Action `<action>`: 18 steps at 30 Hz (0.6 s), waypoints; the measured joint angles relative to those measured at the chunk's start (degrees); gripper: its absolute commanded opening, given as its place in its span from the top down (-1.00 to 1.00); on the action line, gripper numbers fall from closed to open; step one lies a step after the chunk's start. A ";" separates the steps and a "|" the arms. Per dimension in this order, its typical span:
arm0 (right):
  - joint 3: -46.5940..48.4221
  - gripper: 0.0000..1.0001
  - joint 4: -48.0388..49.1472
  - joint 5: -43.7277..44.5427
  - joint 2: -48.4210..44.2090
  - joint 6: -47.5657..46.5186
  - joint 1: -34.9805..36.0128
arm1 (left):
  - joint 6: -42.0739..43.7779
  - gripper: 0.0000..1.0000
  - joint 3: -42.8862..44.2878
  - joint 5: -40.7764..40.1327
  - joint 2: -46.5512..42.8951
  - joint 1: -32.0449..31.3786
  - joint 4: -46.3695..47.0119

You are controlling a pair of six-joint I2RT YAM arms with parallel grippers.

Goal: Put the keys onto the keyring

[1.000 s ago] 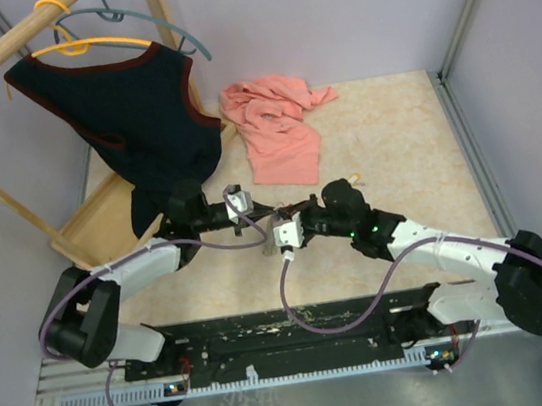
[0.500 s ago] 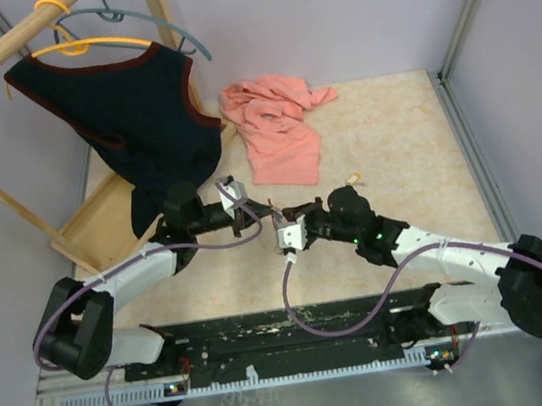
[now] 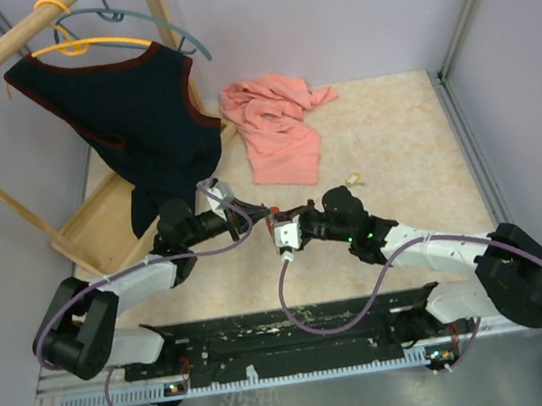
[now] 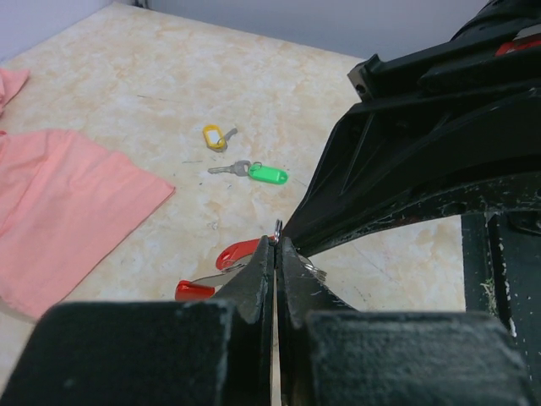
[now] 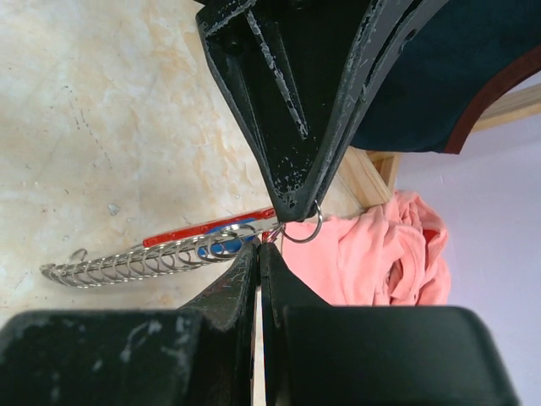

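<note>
My left gripper (image 3: 255,214) and right gripper (image 3: 272,225) meet tip to tip above the table. In the left wrist view the left gripper (image 4: 276,244) is shut on a small metal split ring (image 4: 277,227). The red and grey keyring (image 4: 236,252) sits just behind its left finger. In the right wrist view the right gripper (image 5: 259,245) is shut on the end of the red keyring (image 5: 203,230), which carries a blue key (image 5: 221,246) and a metal coil (image 5: 110,269). The split ring (image 5: 303,231) hangs from the left fingers (image 5: 292,182). A green key (image 4: 267,174) and a yellow key (image 4: 215,135) lie on the table.
A pink cloth (image 3: 275,127) lies at the back of the table, also in the left wrist view (image 4: 59,211). A dark vest (image 3: 132,111) hangs on a wooden rack (image 3: 102,222) at the left. The yellow key (image 3: 354,179) lies behind the right arm.
The left arm has stayed almost in place. The right arm has hardly moved either. The two grippers stay tip to tip, both shut.
</note>
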 measured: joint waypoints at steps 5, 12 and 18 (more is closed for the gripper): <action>0.04 1.00 1.99 -2.32 1.16 0.74 -0.74 | -2.32 1.00 -0.98 -0.02 0.00 -0.33 3.56; 0.09 1.00 1.88 -3.80 1.07 2.12 -2.14 | -1.33 0.78 -2.05 -2.73 -0.83 -0.44 3.45; 0.09 1.00 0.04 -3.30 0.55 5.31 -2.32 | 0.31 0.14 -2.60 -7.52 -2.23 -0.66 1.29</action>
